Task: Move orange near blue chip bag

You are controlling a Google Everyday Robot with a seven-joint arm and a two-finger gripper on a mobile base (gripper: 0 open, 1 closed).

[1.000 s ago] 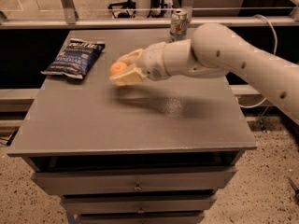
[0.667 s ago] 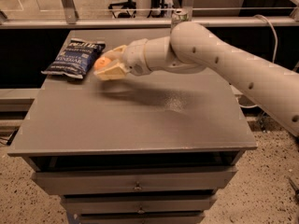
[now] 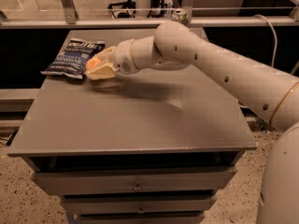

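Note:
The dark navy blue chip bag [image 3: 72,58] with white "VINEGAR" lettering lies flat at the far left of the grey cabinet top [image 3: 140,120]. My gripper [image 3: 96,66] reaches in from the right on a long white arm and is opening around the orange [image 3: 92,63], a small round orange fruit. The orange is on the surface, right at the bag's right edge. The fingers cover the orange's right side.
A green-and-white soda can [image 3: 178,16] stands at the back edge of the top, behind my arm. Drawers [image 3: 135,185] sit below the front edge. A glass rail and an office chair are behind the cabinet.
My gripper has carried the orange leftward to the right edge of the blue chip bag.

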